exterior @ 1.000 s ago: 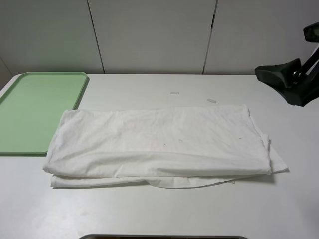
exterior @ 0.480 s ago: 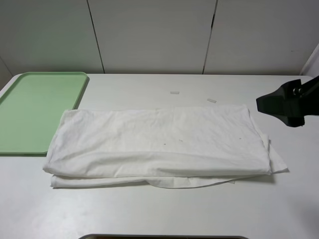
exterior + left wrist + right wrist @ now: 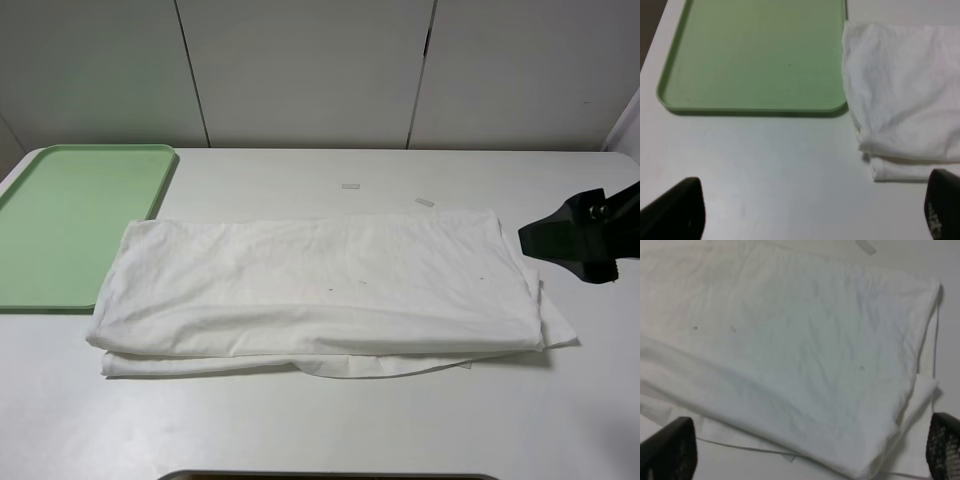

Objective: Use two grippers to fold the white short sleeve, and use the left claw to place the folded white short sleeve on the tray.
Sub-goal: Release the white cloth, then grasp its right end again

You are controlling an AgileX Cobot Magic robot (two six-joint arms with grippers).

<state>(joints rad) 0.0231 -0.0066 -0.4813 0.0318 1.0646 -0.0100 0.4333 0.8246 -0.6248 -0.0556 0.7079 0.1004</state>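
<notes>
The white short sleeve (image 3: 320,290) lies folded into a long wrinkled band across the middle of the table, its left end just right of the tray (image 3: 70,220). The pale green tray holds nothing. My right gripper (image 3: 560,238) hovers at the shirt's right end, pointing left. In the right wrist view that gripper (image 3: 807,447) is open, its fingertips (image 3: 670,447) spread wide above the shirt (image 3: 790,355). The left gripper (image 3: 807,210) is open over bare table, near the tray's (image 3: 755,55) front rim and the shirt's left end (image 3: 905,100). The high view does not show it.
Two small white tape strips (image 3: 350,186) (image 3: 425,202) lie on the table behind the shirt. A dark object's edge (image 3: 330,476) shows at the table's front. White wall panels stand behind the table.
The right arm has come down beside the shirt's right end. The shirt and tray have not moved.
</notes>
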